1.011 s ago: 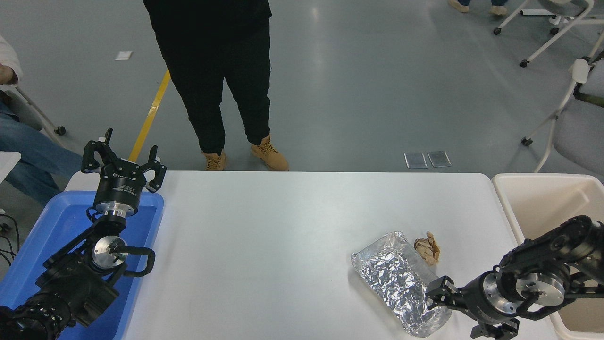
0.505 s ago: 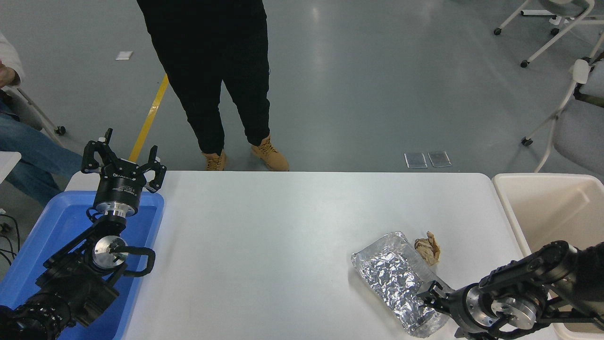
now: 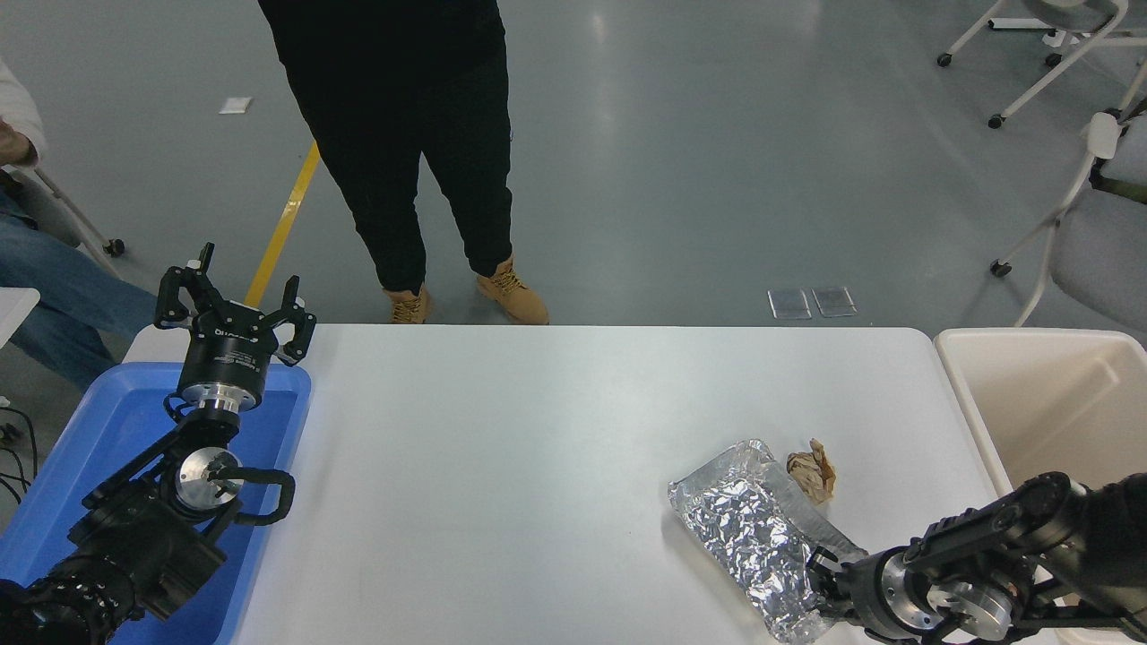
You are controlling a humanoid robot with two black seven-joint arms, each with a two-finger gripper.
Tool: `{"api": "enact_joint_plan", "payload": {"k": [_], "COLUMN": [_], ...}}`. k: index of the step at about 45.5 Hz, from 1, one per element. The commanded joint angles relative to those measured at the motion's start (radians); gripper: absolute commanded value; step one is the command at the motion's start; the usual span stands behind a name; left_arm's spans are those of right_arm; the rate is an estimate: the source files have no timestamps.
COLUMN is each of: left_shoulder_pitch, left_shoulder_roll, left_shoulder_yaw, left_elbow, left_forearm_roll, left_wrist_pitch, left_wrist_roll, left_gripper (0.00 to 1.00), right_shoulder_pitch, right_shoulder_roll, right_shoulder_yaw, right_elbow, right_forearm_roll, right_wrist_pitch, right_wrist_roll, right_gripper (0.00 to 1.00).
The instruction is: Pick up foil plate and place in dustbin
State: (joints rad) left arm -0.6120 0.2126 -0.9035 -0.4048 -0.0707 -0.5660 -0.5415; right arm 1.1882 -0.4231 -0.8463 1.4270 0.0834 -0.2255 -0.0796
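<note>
The foil plate point(image 3: 748, 528), a crinkled silver oblong tray, lies on the white table point(image 3: 538, 430) at the near right, slanting toward the front edge. My right gripper point(image 3: 820, 584) comes in low from the lower right and sits at the plate's near right end, touching or overlapping its rim; its body hides that end. The beige dustbin point(image 3: 957, 376) stands off the table's right edge, beside the right arm. My left gripper point(image 3: 237, 285) is parked open and empty over the blue bin at the left.
A small crumpled brown paper ball point(image 3: 812, 473) lies just beyond the plate's right side. A blue plastic bin point(image 3: 99, 430) is at the table's left. A person in black point(image 3: 403, 161) stands at the far edge. Chairs point(image 3: 1075, 242) stand at the right.
My right gripper has dropped lower, closing in on the plate's near end. The plate's near end has shifted slightly. The left arm has not moved.
</note>
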Motion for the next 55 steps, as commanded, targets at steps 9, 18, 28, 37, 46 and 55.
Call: {"api": "enact_joint_plan", "payload": {"k": [9,18,28,37,46,55], "left_shoulder_pitch": [0.000,0.000,0.000,0.000,0.000,0.000], "left_shoulder_roll": [0.001,0.001,0.001,0.001,0.001,0.001], "left_shoulder_yaw": [0.000,0.000,0.000,0.000,0.000,0.000], "left_elbow": [0.000,0.000,0.000,0.000,0.000,0.000], "left_forearm_roll": [0.000,0.000,0.000,0.000,0.000,0.000], "left_wrist_pitch": [0.000,0.000,0.000,0.000,0.000,0.000], "left_wrist_roll": [0.000,0.000,0.000,0.000,0.000,0.000], "left_gripper": [0.99,0.99,0.99,0.99,0.99,0.99], "right_shoulder_pitch": [0.119,0.313,0.533,0.715,0.890,1.007], "right_shoulder_roll": [-0.029,-0.074,-0.120,-0.141,-0.151,-0.184], "right_shoulder_yaw": [-0.039,-0.102,-0.145,-0.183,-0.224,-0.243], "right_elbow": [0.041,0.099,0.113,0.110,0.104,0.098], "right_forearm_roll": [-0.016,-0.013,-0.010,-0.002,0.001,0.001], "right_wrist_pitch": [0.009,0.058,0.224,0.317,0.368,0.388], "right_wrist_roll": [0.009,0.009,0.009,0.008,0.009,0.009], "right_gripper": [0.00,0.00,0.00,0.00,0.00,0.00]}}
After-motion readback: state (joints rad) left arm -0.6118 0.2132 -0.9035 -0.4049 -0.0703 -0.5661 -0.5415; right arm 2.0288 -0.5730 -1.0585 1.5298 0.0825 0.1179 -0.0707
